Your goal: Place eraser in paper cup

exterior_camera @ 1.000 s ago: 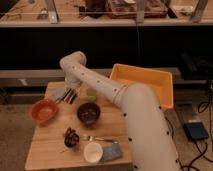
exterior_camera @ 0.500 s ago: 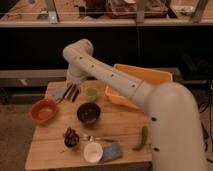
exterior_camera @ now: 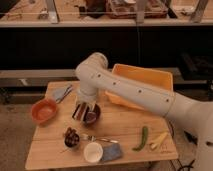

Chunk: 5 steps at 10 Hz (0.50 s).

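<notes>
Half a second ago the gripper [exterior_camera: 81,113] hung at the back-left corner of the wooden table [exterior_camera: 125,125], by the crumpled grey-blue cloth [exterior_camera: 61,93]. Now it sits nearer the middle, just above the left rim of the brown bowl [exterior_camera: 93,118], with its fingers pressed together on what looks like the eraser [exterior_camera: 78,112], a small flat block with dark and pale stripes. The pick-up therefore seems done and the carry under way. The paper cup [exterior_camera: 93,151] waits at the front edge, almost straight in front of the gripper, so a short move forward and a release over its mouth remain. At the left edge stands a round, smooth orange bowl [exterior_camera: 44,111]. In front of the brown bowl lie a dark knobbly cluster [exterior_camera: 71,136] and a thin metal fork [exterior_camera: 98,139]. The cup is white, round and thin-walled, cream inside, with a second soft cloth [exterior_camera: 112,153] touching its right side. A curved green pod [exterior_camera: 143,138] lies toward the front-right corner, and a rigid rectangular yellow bin [exterior_camera: 145,82] fills the back-right corner.
</notes>
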### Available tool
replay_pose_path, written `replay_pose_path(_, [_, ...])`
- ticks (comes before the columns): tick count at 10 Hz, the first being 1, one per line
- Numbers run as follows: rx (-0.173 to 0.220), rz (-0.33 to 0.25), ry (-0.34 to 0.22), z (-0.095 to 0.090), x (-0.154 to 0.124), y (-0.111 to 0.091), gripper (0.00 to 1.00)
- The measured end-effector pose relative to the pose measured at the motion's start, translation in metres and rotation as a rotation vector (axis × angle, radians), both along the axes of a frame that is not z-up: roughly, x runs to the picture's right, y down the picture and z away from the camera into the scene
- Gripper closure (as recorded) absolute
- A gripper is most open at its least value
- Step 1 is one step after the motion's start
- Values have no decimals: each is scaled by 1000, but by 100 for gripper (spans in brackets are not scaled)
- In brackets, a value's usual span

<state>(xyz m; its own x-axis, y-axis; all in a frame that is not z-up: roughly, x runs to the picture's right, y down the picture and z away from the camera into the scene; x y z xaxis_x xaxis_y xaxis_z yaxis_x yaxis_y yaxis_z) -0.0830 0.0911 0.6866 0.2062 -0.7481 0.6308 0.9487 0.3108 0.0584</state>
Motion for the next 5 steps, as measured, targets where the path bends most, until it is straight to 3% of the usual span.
replay_pose_path(3, [-3, -45, -14, -27, 38, 33, 58])
replay_pose_path(5, [-20, -76, -28, -41, 44, 55, 58])
